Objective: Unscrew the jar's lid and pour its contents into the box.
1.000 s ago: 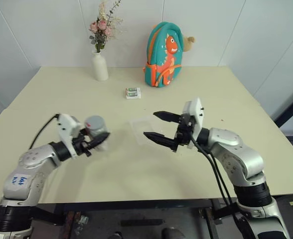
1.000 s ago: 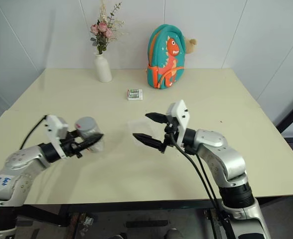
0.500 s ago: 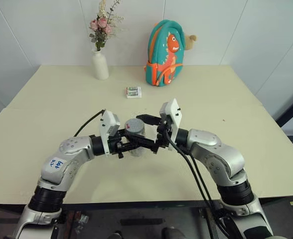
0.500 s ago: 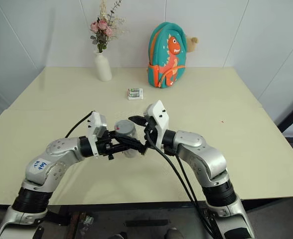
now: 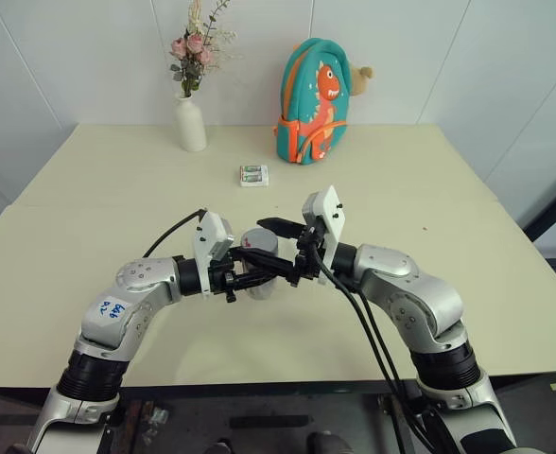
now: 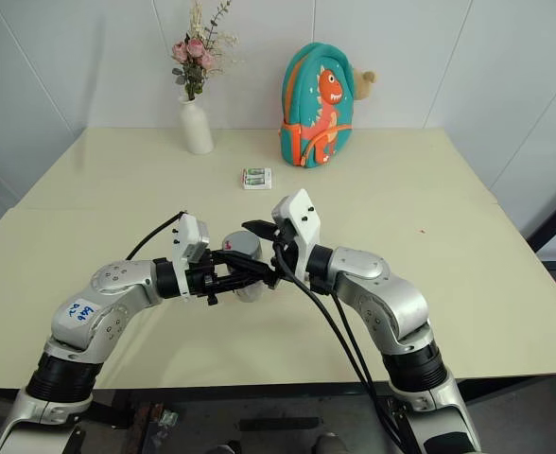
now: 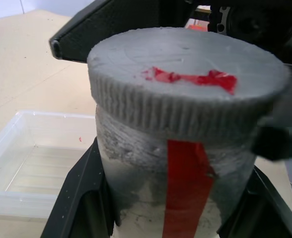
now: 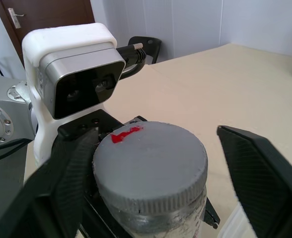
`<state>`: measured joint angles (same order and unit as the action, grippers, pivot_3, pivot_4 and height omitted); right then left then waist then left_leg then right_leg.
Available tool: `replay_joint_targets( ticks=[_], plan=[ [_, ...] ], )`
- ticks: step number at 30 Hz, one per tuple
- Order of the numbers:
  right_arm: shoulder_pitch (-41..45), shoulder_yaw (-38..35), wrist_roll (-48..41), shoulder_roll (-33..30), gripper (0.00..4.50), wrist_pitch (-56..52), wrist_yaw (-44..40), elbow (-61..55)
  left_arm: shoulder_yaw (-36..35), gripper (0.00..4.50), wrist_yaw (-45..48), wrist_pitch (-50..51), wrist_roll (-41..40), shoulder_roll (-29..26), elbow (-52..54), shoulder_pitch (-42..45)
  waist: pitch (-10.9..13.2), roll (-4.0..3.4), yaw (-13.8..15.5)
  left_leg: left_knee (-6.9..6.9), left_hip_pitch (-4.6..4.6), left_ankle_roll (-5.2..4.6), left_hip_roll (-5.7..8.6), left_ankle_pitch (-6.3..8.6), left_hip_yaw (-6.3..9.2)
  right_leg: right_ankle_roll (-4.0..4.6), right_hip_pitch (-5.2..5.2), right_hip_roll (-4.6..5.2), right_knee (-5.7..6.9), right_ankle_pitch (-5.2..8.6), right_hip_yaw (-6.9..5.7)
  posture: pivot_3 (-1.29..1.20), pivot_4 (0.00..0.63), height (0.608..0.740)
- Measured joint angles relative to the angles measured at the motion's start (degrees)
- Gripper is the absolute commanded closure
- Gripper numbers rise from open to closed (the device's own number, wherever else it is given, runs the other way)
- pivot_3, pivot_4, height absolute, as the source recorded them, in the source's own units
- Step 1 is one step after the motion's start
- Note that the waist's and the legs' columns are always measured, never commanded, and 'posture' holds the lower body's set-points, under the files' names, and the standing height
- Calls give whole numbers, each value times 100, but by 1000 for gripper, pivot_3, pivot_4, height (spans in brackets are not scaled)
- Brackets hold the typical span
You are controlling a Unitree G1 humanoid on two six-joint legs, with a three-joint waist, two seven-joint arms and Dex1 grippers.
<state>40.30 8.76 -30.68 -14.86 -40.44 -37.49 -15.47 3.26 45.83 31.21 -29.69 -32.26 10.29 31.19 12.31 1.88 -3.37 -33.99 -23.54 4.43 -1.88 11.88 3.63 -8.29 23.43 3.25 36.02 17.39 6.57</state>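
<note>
Left claw (image 5: 250, 274) clamping jar (image 7: 171, 168), right claw (image 5: 276, 248) fingers flanking lid (image 8: 150, 166)

cream table (image 5: 89, 189), white panelled wall (image 5: 448, 57)

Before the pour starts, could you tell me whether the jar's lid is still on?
Still on: the lid sits flat on the jar, which the left gripper holds upright.

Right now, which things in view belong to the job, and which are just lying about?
Job: jar held by left gripper; lid, still on; right gripper around the lid; clear box.
Lying about: flower vase, backpack, small packet.
</note>
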Motion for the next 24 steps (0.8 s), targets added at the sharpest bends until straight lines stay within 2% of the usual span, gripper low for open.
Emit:
replay_joint_targets(
  ticks=[1,7,8,11,15,19,24],
  plan=[
    [0,2,-1,0,1895,0,-18,2,-6,2518,4,0,0,3,1,0,0,0,1,0,0,0,0,0,0,0,0,0,0,0,0,0,150,740],
    [35,-19,-15,-40,1936,0,-158,53,-10,2518,42,-1,6,14,0,3,0,0,2,0,0,0,0,0,0,0,0,0,0,0,0,0,150,740],
    [84,-18,-33,-104,1936,16,-322,101,-25,2518,134,0,-20,14,-7,5,0,0,2,-1,0,0,0,0,0,0,0,0,0,0,0,0,150,740],
    [482,4,-367,-661,1936,164,-1712,406,-45,2518,1013,-81,-381,-46,1,46,3,-4,8,-4,-5,0,1,0,0,-3,-1,0,-5,-2,-3,0,150,740],
    [956,49,-710,-813,1936,141,-2841,849,-18,2518,1887,-177,-518,-327,34,264,4,-7,-23,-1,3,-1,-1,0,0,-2,-3,-2,-2,-1,-3,0,150,740],
    [1247,301,-647,-930,1936,262,-3420,1195,48,2518,2209,-265,-503,-426,-26,276,4,-7,-12,-3,-1,-1,-1,0,0,-1,-2,-2,-3,0,-2,0,150,740],
    [1270,343,-630,-954,1936,382,-3508,1278,50,2518,2220,-280,-489,-450,-45,276,4,-8,0,-4,-8,-1,-1,1,1,-2,4,-1,-4,0,-3,0,150,740]
  ],
)
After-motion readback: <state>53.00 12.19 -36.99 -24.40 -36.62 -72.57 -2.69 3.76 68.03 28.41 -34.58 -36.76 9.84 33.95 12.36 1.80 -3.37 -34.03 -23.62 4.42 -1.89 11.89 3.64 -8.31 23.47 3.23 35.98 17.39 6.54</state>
